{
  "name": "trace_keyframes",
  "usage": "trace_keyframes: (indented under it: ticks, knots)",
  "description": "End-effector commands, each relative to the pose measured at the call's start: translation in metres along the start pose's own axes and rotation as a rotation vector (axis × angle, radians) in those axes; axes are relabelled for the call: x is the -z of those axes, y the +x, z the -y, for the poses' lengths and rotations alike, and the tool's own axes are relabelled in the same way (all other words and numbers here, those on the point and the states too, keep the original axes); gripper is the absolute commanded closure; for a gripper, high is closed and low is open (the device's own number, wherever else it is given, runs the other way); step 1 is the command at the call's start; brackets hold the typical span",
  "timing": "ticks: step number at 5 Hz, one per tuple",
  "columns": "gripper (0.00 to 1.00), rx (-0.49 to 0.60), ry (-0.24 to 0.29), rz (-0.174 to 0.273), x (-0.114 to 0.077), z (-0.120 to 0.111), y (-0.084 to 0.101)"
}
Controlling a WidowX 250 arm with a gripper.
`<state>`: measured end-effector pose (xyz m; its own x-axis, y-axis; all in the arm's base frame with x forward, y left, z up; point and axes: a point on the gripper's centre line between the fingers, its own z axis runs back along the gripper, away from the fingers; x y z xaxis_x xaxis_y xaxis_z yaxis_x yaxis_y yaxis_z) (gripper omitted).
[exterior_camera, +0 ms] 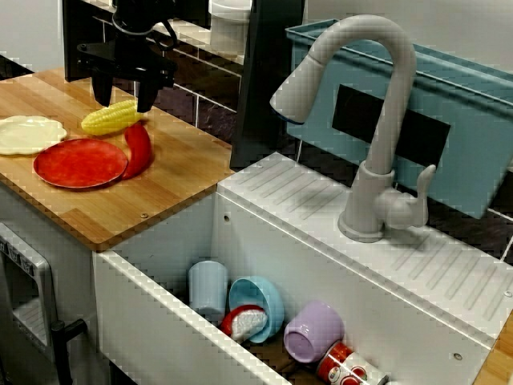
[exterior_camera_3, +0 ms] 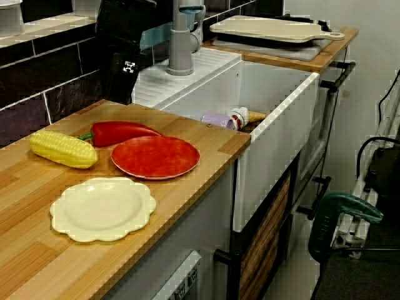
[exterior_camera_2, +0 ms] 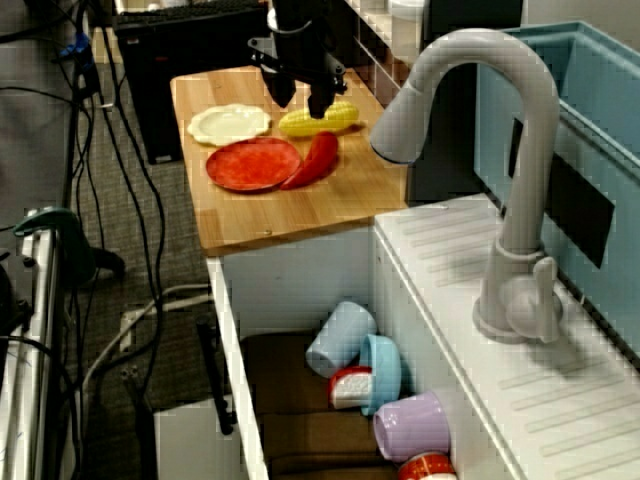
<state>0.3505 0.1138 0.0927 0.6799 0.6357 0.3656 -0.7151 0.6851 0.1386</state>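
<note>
my gripper hangs spread wide just above the corn, fingers astride it. gripping it calls for a straight drop, clear of the red pepper nearby.

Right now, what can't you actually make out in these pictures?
Claw and corn: touching or not is unclear. Its fingers overlap the corn in the view from the side, and the low view leaves the claw out.
Red-patterned can: cut off by the bottom edge of the view from the side.
Red-and-white item: half hidden by the blue bowl there.
</note>
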Motion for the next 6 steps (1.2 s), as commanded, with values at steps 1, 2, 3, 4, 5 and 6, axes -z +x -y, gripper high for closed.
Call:
trace_keyframes:
  ticks: [1, 2, 3, 4, 5, 6]
  knots:
    - [0.0, -0.013, -0.031, 0.055, -0.025, -0.012, 0.008]
    - [0.0, -0.019, -0.04, 0.048, -0.03, -0.013, 0.005]
    - [0.0, -0.046, -0.059, 0.023, -0.032, -0.014, 0.008]
    - [0.0, -0.081, -0.077, 0.01, -0.031, -0.01, 0.009]
    - [0.0, -0.1, -0.082, 0.009, -0.028, -0.005, 0.01]
    - [0.0, -0.123, -0.093, 0.011, -0.022, 0.0, 0.009]
